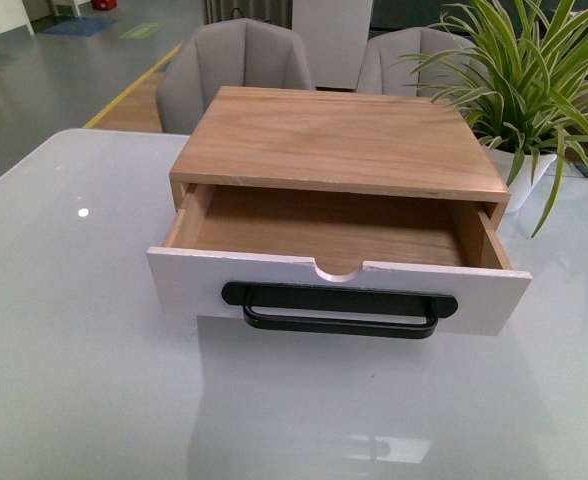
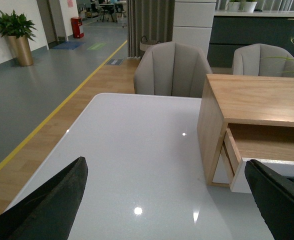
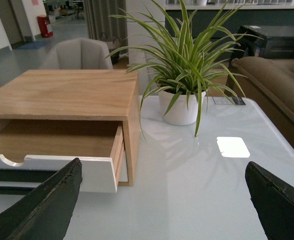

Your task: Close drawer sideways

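My left gripper (image 2: 164,162) is spread wide, its 2 dark fingers (image 2: 52,205) far apart with nothing between them but bare table. My right gripper (image 3: 163,163) is spread wide and empty in the same way, with its fingers (image 3: 52,205) framing the scene ahead. Neither one touches anything, and neither arm shows in the front view. Between the 2 grippers lies the drawer (image 1: 339,285), pulled well out of a low wooden case (image 1: 339,135) on a glossy white table (image 1: 74,350). Its white front faces me, with a long black bar handle (image 1: 339,308) and a half-round notch in the top edge. The light wood inside looks empty. My left gripper sits off the case's left side and my right gripper off its right side, with the drawer's front corner near the inner finger of each. A spiky green plant (image 1: 534,80) in a white pot (image 1: 519,175) stands just beyond the case on the right. I judge this to be the approach, with no push begun. The next move calls for laying the side of a finger flat against the white front and pressing straight toward the case, near its middle so the drawer does not skew and the case does not slide.
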You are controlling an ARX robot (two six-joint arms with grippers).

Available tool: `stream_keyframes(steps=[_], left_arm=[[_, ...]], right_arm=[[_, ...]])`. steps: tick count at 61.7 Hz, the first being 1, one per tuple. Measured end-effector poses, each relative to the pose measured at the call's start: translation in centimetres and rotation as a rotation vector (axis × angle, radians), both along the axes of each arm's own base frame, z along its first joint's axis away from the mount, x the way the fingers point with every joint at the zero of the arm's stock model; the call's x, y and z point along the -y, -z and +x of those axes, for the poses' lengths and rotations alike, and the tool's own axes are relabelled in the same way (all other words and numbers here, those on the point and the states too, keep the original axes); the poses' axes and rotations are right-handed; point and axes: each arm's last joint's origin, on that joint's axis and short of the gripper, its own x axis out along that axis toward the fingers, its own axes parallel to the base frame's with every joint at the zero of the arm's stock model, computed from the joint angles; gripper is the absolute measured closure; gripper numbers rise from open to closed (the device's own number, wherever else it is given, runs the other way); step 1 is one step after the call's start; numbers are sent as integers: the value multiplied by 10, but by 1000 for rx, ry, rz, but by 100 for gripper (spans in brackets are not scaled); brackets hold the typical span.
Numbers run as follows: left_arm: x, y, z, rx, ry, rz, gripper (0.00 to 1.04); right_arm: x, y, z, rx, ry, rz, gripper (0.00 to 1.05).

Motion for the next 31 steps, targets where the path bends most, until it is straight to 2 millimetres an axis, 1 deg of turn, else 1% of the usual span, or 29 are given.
stream_keyframes(steps=[31], left_arm=[[0,0,0,0,0,0,9]], right_arm=[[0,0,0,0,0,0,9]])
